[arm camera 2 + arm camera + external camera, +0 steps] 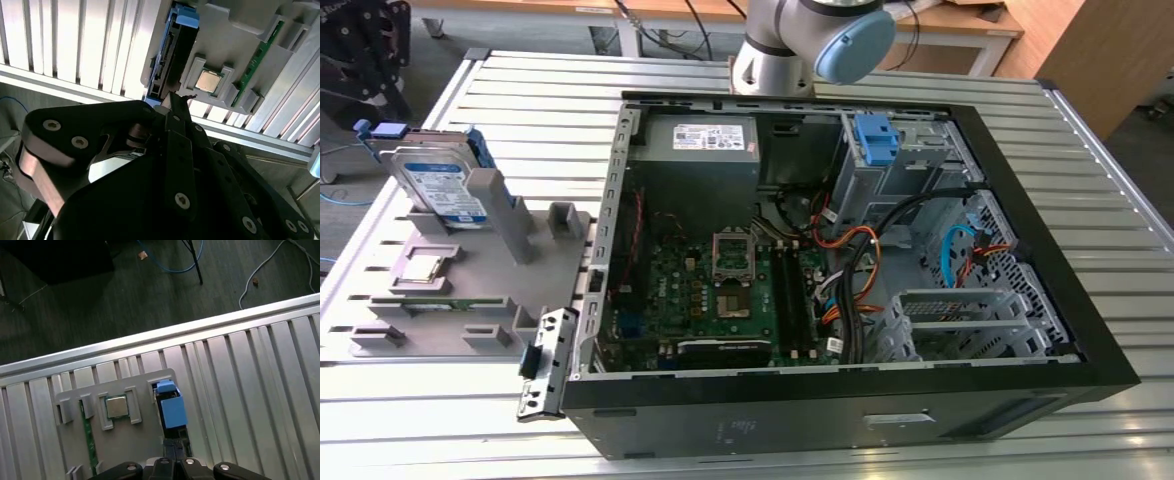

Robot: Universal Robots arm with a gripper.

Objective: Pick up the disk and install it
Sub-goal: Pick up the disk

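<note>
Item, one disk [438,185]: it stands on edge in an end slot of the grey fixture tray [480,290], at the tray's far corner on the exterior view's left. In both wrist views we see it edge-on, blue rail uppermost [172,410] [167,55].

Item, one gripper [177,100]: it hangs over the tray near the disk without touching it. Its fingertips look pressed together with nothing between them, and the first wrist view shows the same [175,444].

Item, one processor chip [427,268] in a square recess, and one green memory stick [434,302] in a groove. Both sit on the same tray, apart from the disk.

Item, one open computer case [854,400], just beside the tray on the exterior view's right. Inside it are one grey power-supply box [700,140] and one blue bracket [874,140].

Item, one arm [814,40], rising behind the case.

Edges: the tray lies near the rim of the slatted table [854,75], and the floor [75,300] shows beyond it. Bare slats run along the disk's outer side.
</note>
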